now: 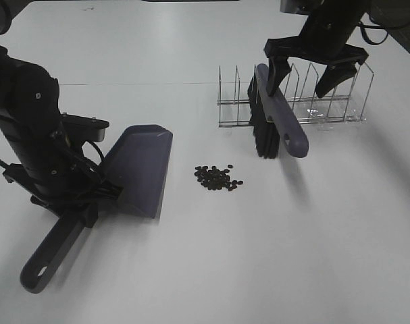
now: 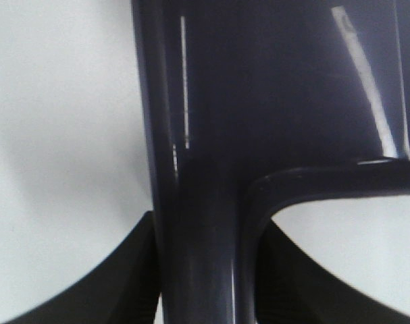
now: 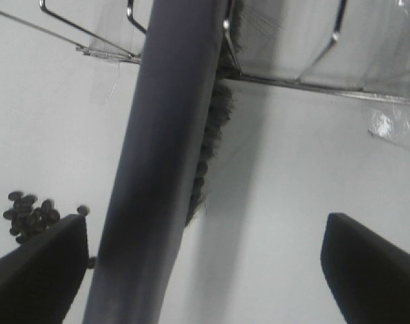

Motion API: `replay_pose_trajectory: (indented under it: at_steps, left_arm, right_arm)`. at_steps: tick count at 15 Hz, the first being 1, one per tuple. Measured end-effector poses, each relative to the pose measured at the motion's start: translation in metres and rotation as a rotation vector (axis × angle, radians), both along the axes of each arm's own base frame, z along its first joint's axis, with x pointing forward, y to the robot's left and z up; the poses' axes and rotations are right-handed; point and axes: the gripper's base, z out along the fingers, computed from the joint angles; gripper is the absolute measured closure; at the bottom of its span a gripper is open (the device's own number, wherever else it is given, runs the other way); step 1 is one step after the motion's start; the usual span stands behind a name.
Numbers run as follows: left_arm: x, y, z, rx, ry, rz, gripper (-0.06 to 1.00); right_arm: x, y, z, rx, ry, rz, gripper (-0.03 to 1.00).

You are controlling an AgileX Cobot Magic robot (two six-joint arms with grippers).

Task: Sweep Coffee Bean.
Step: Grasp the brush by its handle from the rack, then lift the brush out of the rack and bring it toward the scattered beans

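Key relation: in the exterior high view, the coffee bean (image 1: 218,177) cluster lies on the surface (image 1: 340,243) between the two implements. It is at about 7 o'clock from the brush (image 1: 277,121) and about 3 o'clock from the dustpan (image 1: 142,169).
Nearer arm: the dustpan on the left arm sits near the beans, and the right arm is farther off, above the rack.
Brush axis: it runs roughly 11 to 5 o'clock and leans in the wire rack (image 1: 333,111). The free handle end is at 5 o'clock and the bristles are on the side facing the beans.
Right tool (image 1: 298,89): spread wide and straddling the brush handle. The wrist view shows the handle close to one finger and well apart from the other, so nothing is pinched.
Left tool (image 2: 208,226): pressed together on the dustpan's narrow neck, with a finger on each flank.
Dustpan axis: the handle trails toward 7 o'clock and the pan's long edge faces the beans. Which edge is the open lip cannot be told.
Materials: the beans are small, dark, oval and loose, and likely to roll. The brush and dustpan are smooth grey-violet plastic, the dustpan glossy. The bristles are black and dense. The rack is thin bright wire. The surface is matte white.
Judgement: the brush must be gripped and lifted clear of the rack before sweeping toward 9 o'clock.
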Motion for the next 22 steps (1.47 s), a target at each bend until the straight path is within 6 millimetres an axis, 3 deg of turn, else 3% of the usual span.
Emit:
replay_pose_trajectory:
  at_steps: [3,7,11,13,15,16,22]
  left_arm:
    - [0.000,0.000,0.000,0.000,0.001,0.000,0.60]
    - [0.000,0.000,0.000,-0.003,-0.005,0.001,0.60]
    - [0.001,-0.001,0.000,-0.007,-0.015,0.001,0.60]
    - [0.001,-0.001,0.000,-0.007,-0.015,0.001,0.60]
    - [0.002,-0.001,0.000,-0.006,-0.017,-0.001,0.60]
    - [0.002,-0.001,0.000,-0.006,-0.017,-0.001,0.60]
    - [0.002,-0.001,0.000,-0.006,-0.017,0.006,0.60]
  right_arm:
    - [0.014,0.021,-0.016,-0.026,-0.011,0.018,0.14]
    - [0.018,0.022,-0.053,-0.037,0.061,0.016,0.15]
    - [0.017,0.025,-0.061,-0.010,0.082,0.010,0.20]
    - [0.018,0.025,-0.060,-0.009,0.080,0.010,0.34]
    - [0.018,0.025,-0.060,-0.010,0.081,0.007,0.61]
    - [0.018,0.024,-0.060,-0.018,0.081,-0.003,0.66]
    - [0.018,0.022,-0.058,-0.017,0.082,-0.065,0.67]
